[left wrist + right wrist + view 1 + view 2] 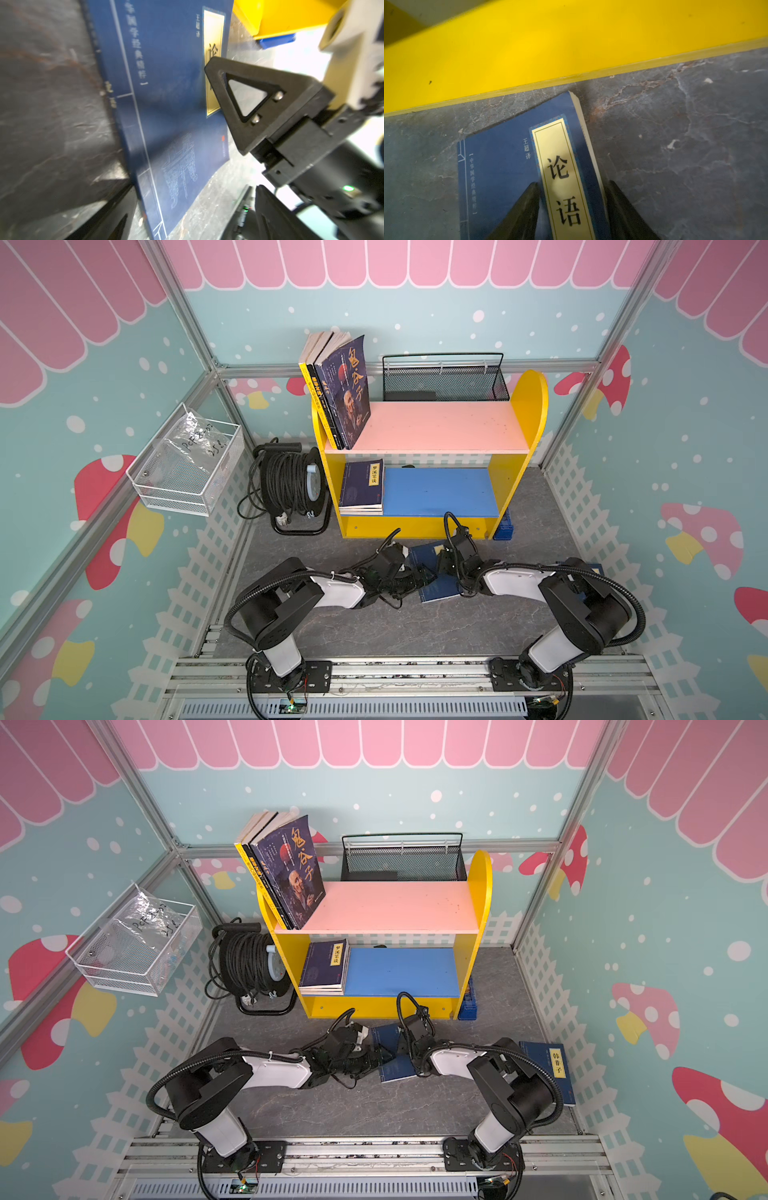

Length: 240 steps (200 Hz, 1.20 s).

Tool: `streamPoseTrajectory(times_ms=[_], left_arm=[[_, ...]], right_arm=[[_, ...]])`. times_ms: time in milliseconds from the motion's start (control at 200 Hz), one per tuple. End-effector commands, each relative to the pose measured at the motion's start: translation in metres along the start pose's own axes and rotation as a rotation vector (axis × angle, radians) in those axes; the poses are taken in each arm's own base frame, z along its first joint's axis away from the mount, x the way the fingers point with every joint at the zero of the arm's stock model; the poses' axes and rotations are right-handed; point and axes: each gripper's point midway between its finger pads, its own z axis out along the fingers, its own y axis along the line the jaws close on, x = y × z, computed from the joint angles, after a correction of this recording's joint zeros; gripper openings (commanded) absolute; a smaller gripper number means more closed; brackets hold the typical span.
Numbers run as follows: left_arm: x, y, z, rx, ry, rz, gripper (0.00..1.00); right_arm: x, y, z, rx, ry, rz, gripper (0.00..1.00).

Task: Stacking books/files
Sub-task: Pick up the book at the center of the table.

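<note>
Navy-covered, one thin book [500, 176] is laid flat on the grey desk [675, 145], just before the yellow shelf [415, 527]. Its page edge is straddled by the right gripper [573, 182], fingers parted and nothing clamped. The left gripper [193, 187] is held wide open opposite, presumably as a stop. The navy stack [361, 489] is reached only over the shelf's front.

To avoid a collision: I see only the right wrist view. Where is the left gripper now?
Observer: The left gripper is open, at the same navy book, opposite the right gripper.
Operator: Are books stacked already?
Observer: Yes, a stack of navy books lies on the blue lower shelf.
Operator: Any other book not shelved?
Observer: A second navy book lies on the floor beside the right arm.
</note>
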Motion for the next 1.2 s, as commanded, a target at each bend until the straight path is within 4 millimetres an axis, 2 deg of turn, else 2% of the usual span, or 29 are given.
streamPoseTrajectory(times_ms=[0,230,470,590,620,695,926,1036,1196], left_arm=[[-0.026,-0.068,-0.008,0.317,-0.104,-0.05,0.89],[-0.037,-0.086,-0.014,0.439,-0.156,-0.096,0.86],[-0.046,-0.107,-0.039,0.473,-0.227,-0.06,0.88],[-0.049,-0.095,-0.035,0.439,-0.237,-0.074,0.87],[-0.053,-0.101,-0.04,0.479,-0.256,-0.079,0.87],[-0.056,-0.1,-0.044,0.504,-0.275,-0.098,0.87],[-0.058,-0.093,-0.043,0.447,-0.282,-0.098,0.86],[-0.055,-0.067,-0.036,0.308,-0.269,-0.125,0.81],[-0.052,-0.039,-0.039,0.152,-0.279,-0.144,0.76]], right_arm=[[0.145,-0.041,-0.01,0.054,0.543,0.018,0.54],[0.15,-0.04,-0.011,0.028,0.555,0.017,0.54],[0.152,-0.038,-0.007,0.02,0.568,-0.002,0.54],[0.15,-0.033,-0.004,0.007,0.573,-0.011,0.54],[0.149,-0.031,-0.003,0.002,0.575,-0.013,0.54],[0.149,-0.028,-0.002,-0.01,0.579,-0.016,0.54],[0.147,-0.022,-0.001,-0.03,0.58,-0.017,0.54],[0.148,-0.023,-0.001,-0.027,0.583,-0.013,0.54],[0.148,-0.023,-0.001,-0.03,0.58,0.001,0.54]])
